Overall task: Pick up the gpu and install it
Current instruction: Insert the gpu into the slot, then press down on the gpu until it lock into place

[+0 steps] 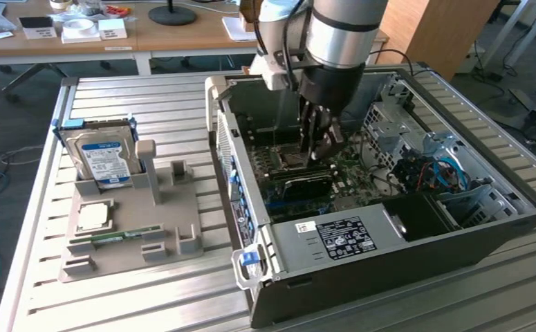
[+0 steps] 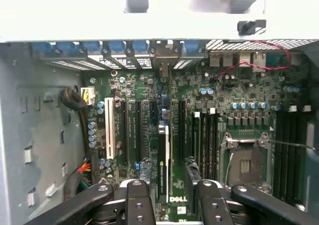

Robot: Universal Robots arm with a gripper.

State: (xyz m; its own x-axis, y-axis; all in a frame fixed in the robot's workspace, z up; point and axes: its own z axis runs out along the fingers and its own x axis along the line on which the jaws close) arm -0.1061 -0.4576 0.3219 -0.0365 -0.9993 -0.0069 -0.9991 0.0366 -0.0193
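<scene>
While seated, gpu, pincer apart

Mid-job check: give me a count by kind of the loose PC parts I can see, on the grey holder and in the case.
Hard drive: 1, on the holder
CPU: 1, on the holder
Memory stick: 1, on the holder
GPU: 1, in the case
Total: 4

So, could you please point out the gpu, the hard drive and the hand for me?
gpu (image 1: 303, 185): exterior view, dark top face, lying in the case.
hard drive (image 1: 102, 158): exterior view, blue label, standing in the holder.
hand (image 1: 321, 140): exterior view, between its fingertips, above the motherboard.
</scene>
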